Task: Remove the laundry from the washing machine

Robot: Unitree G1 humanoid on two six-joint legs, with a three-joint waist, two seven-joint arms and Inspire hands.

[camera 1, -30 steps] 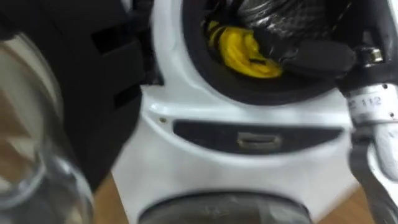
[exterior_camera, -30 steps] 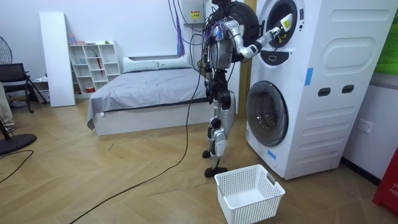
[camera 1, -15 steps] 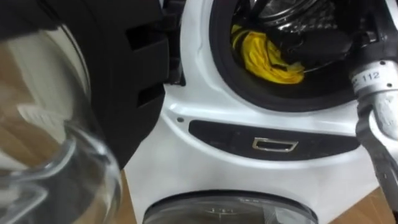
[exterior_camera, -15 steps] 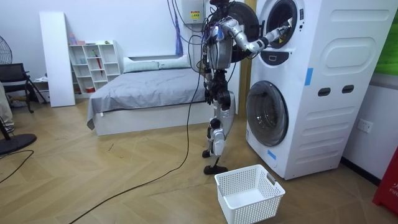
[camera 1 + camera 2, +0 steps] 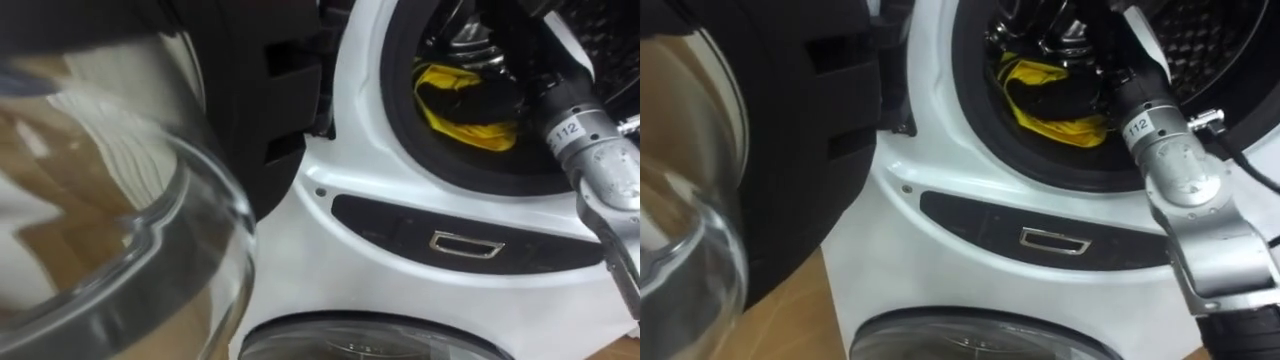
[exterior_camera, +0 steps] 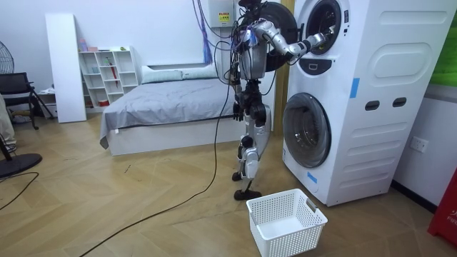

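Your right hand is inside the upper washer drum, close to the yellow cloth; can't tell its finger state. Left hand hangs by the hip, fingers unclear

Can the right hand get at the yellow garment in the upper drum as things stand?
Probably yes: the door stands open, and the right hand lies inside the drum, close to the yellow garment, with nothing between them.

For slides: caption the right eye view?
Right hand in the upper drum at a yellow cloth, door open.
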